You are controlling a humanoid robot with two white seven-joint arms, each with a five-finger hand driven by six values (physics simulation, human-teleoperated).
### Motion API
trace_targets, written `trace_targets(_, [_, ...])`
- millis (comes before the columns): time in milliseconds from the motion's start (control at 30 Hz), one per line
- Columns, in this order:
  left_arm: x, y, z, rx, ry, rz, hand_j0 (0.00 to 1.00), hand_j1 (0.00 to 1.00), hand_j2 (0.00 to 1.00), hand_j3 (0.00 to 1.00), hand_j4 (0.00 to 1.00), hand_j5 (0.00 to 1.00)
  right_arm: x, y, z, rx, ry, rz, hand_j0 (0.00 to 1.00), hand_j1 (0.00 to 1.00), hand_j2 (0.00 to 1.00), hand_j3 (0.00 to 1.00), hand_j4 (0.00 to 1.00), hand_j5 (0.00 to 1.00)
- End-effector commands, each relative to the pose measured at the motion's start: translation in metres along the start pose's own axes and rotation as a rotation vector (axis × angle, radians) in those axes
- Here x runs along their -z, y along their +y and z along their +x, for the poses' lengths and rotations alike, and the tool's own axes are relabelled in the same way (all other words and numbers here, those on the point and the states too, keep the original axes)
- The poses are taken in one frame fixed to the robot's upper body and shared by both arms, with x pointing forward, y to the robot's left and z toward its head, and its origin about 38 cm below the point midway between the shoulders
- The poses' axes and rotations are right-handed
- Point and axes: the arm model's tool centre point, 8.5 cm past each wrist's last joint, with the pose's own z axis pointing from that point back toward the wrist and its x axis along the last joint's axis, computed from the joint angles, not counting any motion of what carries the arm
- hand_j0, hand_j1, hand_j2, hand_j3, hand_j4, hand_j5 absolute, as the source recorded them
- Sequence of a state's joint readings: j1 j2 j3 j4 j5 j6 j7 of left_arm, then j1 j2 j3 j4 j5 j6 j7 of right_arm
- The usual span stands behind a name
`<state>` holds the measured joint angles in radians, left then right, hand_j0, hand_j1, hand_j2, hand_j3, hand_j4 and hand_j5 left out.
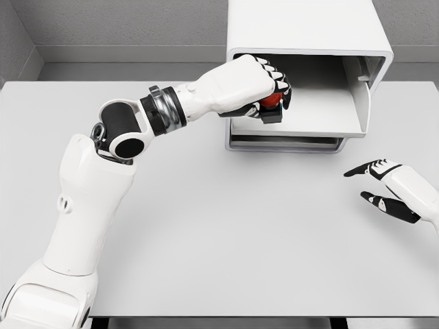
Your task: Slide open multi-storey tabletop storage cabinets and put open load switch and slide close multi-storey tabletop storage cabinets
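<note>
cabinets: 1 (302,41) | load switches: 1 (271,103) | hands: 2 (264,86) (384,188) | tables: 1 (240,240)

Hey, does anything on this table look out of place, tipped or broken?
Nothing stands out. The white tabletop storage cabinet sits upright, its upper drawer slid open, and the left hand holds the red-and-black load switch over it.

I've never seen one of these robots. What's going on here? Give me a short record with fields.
setting: white table, simulator render
cabinet: white storage cabinet at the table's far edge, upper drawer slid open
left hand: left hand reaching over the open drawer, fingers curled around the switch
held item: load switch, red and black, partly hidden by the fingers
right hand: right hand low near the table's right edge, fingers spread, holding nothing
stage: switch at the drawer, not yet released
</note>
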<state>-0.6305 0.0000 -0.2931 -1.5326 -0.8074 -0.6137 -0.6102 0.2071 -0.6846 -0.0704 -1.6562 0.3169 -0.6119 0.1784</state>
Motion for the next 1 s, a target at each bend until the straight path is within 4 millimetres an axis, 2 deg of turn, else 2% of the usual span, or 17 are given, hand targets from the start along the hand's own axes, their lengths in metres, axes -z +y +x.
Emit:
trace_targets(0, [0.0001,-0.0021,-0.0016,-0.008,0.005,-0.005,0.46,0.46,0.46,0.46,0.46,0.46,0.0001,-0.0010,0.0004,0.004,-0.002,-0.004,0.67,0.67,0.67,0.67,0.67,0.67])
trace_targets(367, [0.0004,-0.0088,-0.0056,-0.026,0.013,-0.019,0.47,0.47,0.47,0.47,0.47,0.47,0.0002,-0.0010,0.0004,0.004,-0.002,-0.004,0.67,0.67,0.67,0.67,0.67,0.67])
trace_targets(500, [0.0004,-0.0096,-0.0061,-0.028,0.014,-0.021,0.53,0.53,0.53,0.53,0.53,0.53,0.0004,-0.0002,0.0007,0.006,-0.002,-0.004,0.67,0.67,0.67,0.67,0.67,0.67])
trace_targets(967, [0.0007,-0.0082,-0.0047,-0.023,0.011,-0.019,0.56,0.56,0.56,0.56,0.56,0.56,0.0007,-0.0012,0.0014,0.006,-0.005,-0.007,0.67,0.67,0.67,0.67,0.67,0.67])
